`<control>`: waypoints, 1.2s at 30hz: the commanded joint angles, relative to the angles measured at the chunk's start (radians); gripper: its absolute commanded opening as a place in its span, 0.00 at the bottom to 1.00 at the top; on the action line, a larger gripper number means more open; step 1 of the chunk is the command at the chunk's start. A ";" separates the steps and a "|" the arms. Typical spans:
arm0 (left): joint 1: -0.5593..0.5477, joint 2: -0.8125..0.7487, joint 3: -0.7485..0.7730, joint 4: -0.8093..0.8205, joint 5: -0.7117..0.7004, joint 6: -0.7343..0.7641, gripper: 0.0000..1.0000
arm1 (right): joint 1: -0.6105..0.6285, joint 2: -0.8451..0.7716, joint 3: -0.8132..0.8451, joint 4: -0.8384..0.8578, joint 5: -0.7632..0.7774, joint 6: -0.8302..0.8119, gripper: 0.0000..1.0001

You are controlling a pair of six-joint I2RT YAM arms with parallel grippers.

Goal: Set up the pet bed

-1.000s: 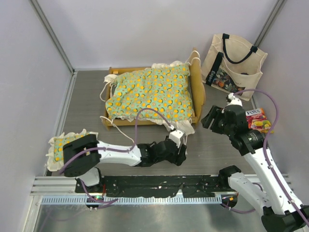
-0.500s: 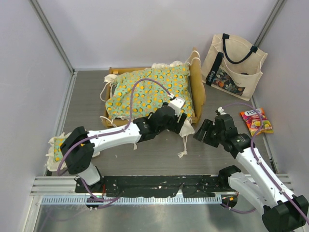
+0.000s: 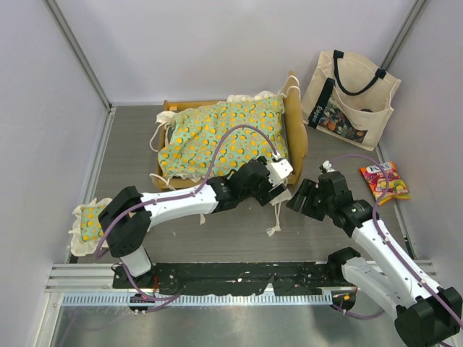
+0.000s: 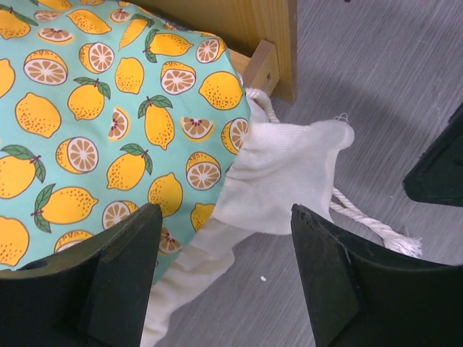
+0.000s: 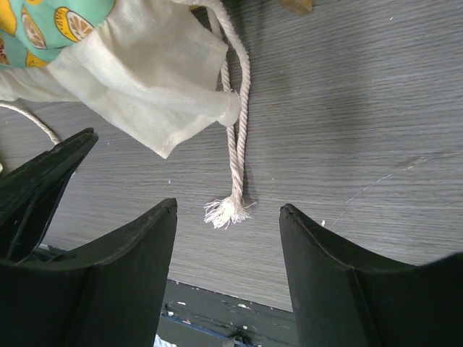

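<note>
The light-wood bed frame (image 3: 297,137) stands at the back middle, with the green lemon-print mattress cushion (image 3: 224,137) lying on it. A cream ruffle corner (image 4: 289,177) and a rope tie (image 5: 235,152) spill off the bed's near right corner onto the floor. My left gripper (image 3: 281,189) is open and hovers over that corner, the ruffle (image 4: 210,238) between its fingers. My right gripper (image 3: 298,196) is open just right of it, its fingers above and to the right of the tie's frayed end (image 5: 228,211).
A cream tote bag (image 3: 347,97) leans at the back right. A snack packet (image 3: 383,181) lies on the floor at the right. A small matching ruffled pillow (image 3: 90,220) lies at the near left. Grey walls enclose the floor.
My left gripper has swung from the near floor up and back to the bed's near right corner. My right gripper has come down and left toward the hanging tie.
</note>
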 commanded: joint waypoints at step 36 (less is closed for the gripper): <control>0.044 0.130 0.174 0.142 -0.196 0.237 0.00 | 0.019 0.010 -0.025 0.037 0.034 -0.026 0.64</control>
